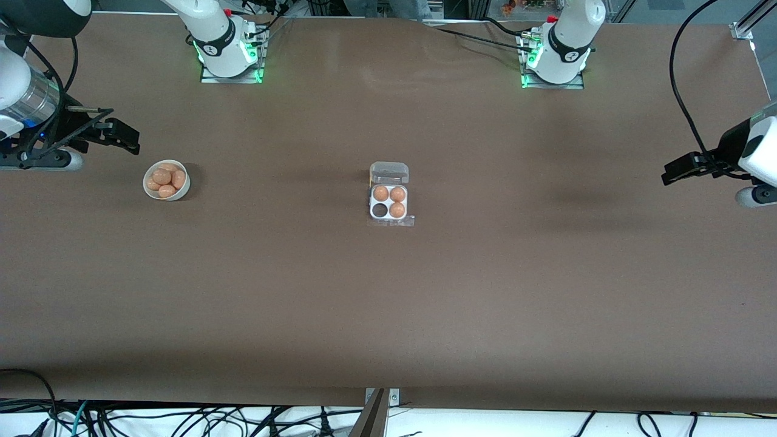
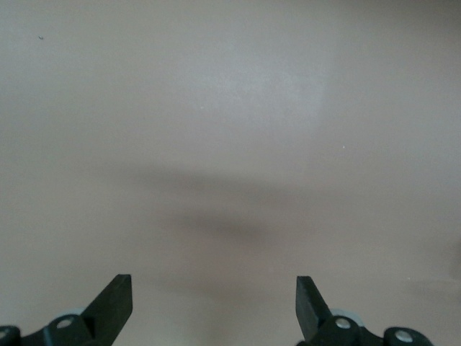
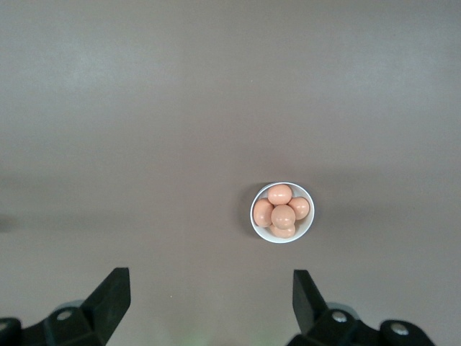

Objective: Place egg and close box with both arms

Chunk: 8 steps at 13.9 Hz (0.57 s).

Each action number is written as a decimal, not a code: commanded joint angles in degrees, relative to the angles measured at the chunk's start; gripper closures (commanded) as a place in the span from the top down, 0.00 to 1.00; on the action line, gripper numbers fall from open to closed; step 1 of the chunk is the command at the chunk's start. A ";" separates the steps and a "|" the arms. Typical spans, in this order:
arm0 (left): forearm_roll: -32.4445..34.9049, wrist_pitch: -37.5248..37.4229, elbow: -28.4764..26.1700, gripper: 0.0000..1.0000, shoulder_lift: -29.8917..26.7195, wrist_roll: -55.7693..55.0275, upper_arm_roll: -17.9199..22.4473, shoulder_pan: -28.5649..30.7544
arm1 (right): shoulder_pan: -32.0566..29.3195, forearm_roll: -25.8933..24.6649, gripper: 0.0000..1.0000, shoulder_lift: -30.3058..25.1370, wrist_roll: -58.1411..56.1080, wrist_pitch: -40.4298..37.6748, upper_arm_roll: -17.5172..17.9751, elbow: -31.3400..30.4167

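Note:
The box (image 1: 389,204) sits at the table's middle, a white four-cell tray with its clear lid (image 1: 389,173) folded open toward the robots. Three cells hold brown eggs (image 1: 389,197); the cell nearest the front camera toward the right arm's end is empty. A round white bowl (image 1: 166,180) with several brown eggs stands toward the right arm's end and shows in the right wrist view (image 3: 282,212). My right gripper (image 1: 124,138) (image 3: 209,288) is open and empty, up in the air beside the bowl. My left gripper (image 1: 671,173) is open and empty over bare table at the left arm's end (image 2: 214,292).
The brown table (image 1: 388,303) spreads wide around the box. The arm bases (image 1: 229,45) stand along the edge farthest from the front camera. Cables (image 1: 182,419) hang below the table's front edge.

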 commanded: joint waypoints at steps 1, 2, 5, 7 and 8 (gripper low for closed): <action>1.95 -0.37 3.67 1.00 2.28 1.06 -0.25 0.62 | -0.11 0.16 1.00 -0.82 0.39 0.18 0.18 -0.34; 1.95 -0.37 4.20 1.00 2.46 1.06 -0.25 0.62 | -0.11 0.16 1.00 -0.82 0.39 0.09 0.18 -0.34; 2.03 -0.37 4.29 1.00 2.46 1.06 -0.25 0.97 | -0.11 0.16 1.00 -0.82 0.39 0.09 0.18 -0.34; 2.03 -0.37 4.38 1.00 2.46 1.06 -0.25 0.97 | -0.11 0.16 1.00 -0.82 0.39 0.09 0.18 -0.34; 2.03 -0.37 4.38 1.00 2.46 1.06 -0.25 0.97 | -0.11 0.16 1.00 -0.82 0.39 0.09 0.18 -0.34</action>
